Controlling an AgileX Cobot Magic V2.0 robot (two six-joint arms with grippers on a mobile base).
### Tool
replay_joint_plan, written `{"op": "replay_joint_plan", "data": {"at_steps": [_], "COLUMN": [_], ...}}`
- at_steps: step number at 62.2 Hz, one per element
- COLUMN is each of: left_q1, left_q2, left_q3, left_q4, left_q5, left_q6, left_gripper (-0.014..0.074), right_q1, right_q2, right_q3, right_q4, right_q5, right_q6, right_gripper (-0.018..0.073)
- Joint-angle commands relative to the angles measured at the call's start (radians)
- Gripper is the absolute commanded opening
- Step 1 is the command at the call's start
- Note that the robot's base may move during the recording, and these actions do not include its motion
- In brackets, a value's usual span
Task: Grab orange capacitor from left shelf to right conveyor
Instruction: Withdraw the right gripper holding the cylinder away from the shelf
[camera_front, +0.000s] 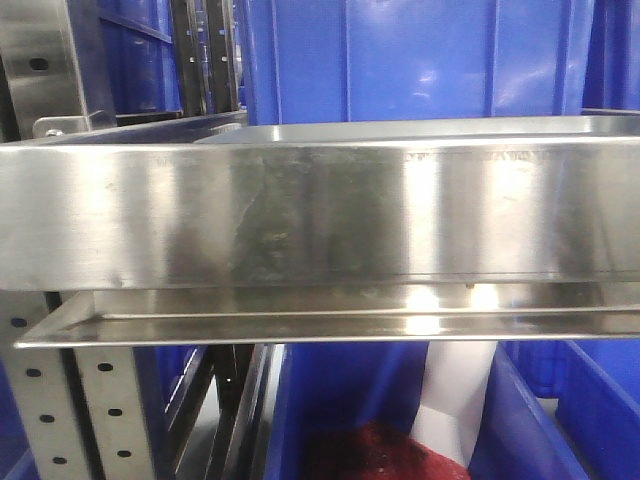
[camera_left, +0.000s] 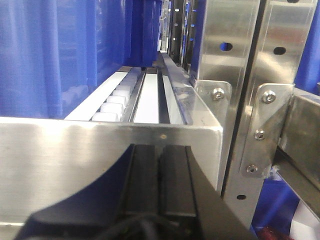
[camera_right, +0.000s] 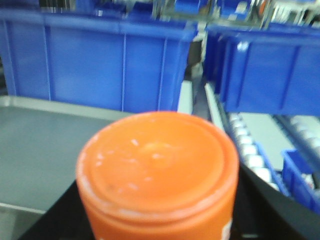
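Blue bins (camera_right: 115, 65) fill the background. Right wrist view, lower centre: orange capacitor (camera_right: 157, 165), top toward camera, held between dark fingers of right gripper (camera_right: 160, 220). Left wrist view, lower centre: left gripper (camera_left: 161, 150) pads pressed together, empty, facing left shelf (camera_left: 75, 155) lip.

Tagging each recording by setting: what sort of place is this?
Probably a factory or warehouse parts store: a stainless-steel rack shelf, rows of blue plastic bins, and roller tracks beside the bins.
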Motion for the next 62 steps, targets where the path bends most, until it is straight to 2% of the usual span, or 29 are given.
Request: {"op": "replay_joint_plan", "data": {"at_steps": [1, 12, 62], "left_q1": [0.002, 0.002, 0.002], "left_q2": [-0.011, -0.011, -0.011], "left_q3": [-0.004, -0.004, -0.004], "left_q4": [-0.002, -0.002, -0.002], "left_q5": [-0.091, -0.091, -0.091], "left_q6": [-0.002, -0.002, -0.002], "left_gripper": [-0.0127, -0.0127, -0.0127], "right_q1": [-0.005, -0.005, -0.005], "right_q2": [-0.053, -0.115, -0.116], "right_q3": [-0.029, -0.031, -0.031], "right_q4": [-0.003, -0.003, -0.003], "right_q5": [-0.061, -0.088, -0.102], "right_q6": [-0.01, -0.009, -0.009], "right_gripper": [0.0108, 0.0108, 0.0108]}}
